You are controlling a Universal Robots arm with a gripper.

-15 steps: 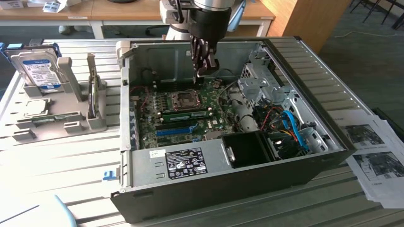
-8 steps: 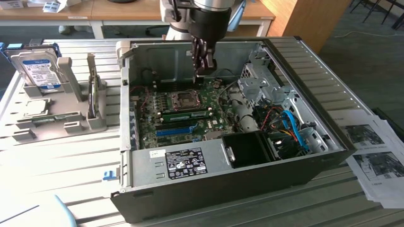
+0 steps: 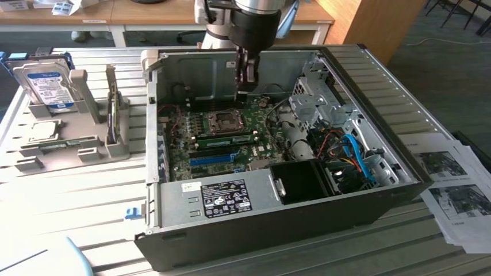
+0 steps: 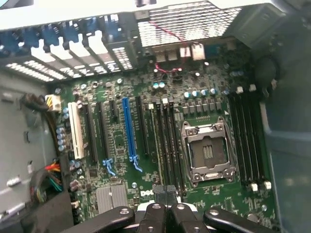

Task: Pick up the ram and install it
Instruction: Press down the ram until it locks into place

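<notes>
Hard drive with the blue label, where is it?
In the exterior view the hard drive stands upright in a grey holder on that view's left, beside the open computer case.

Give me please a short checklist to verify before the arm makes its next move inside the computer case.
1. Case side open: ok.
2. Fingers shut, above the board: ok.
3. Fingers holding something: cannot tell.
4. Ram lying in a slot beside the CPU socket: ok in the exterior view; fully seated: cannot tell.
5. Empty memory slots free of cables: ok.
6. Hard drive parked outside the case: ok.
</notes>
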